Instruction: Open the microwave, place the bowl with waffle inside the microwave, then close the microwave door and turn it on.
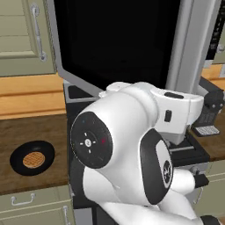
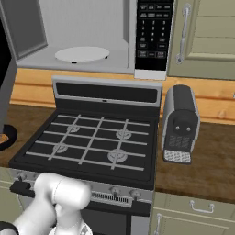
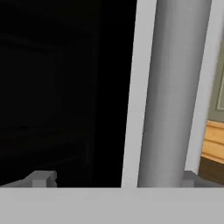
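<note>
While my arm's white bulk blocks much of the left base view, that view alone gives me the bowl whole: it sits on the wooden counter left of the stove, with the waffle lying flat inside it. Above it the microwave door stands swung out, its black glass facing this camera, the silver bar handle running down its right edge.

From the right base view I see what the door hides from the other side: the microwave is open, its light grey cavity holding the white turntable, with the black keypad panel to its right. Below lies the black gas stove, and a dark coffee machine stands on the counter just beside it. Only a sliver of the bowl's rim peeks in at the far left edge here.

My hand view sits close to the door: black glass on one side, the handle rising between my fingertips. My gripper is spread wide, a tip on either side of the bar, and I cannot tell whether either touches it.
</note>
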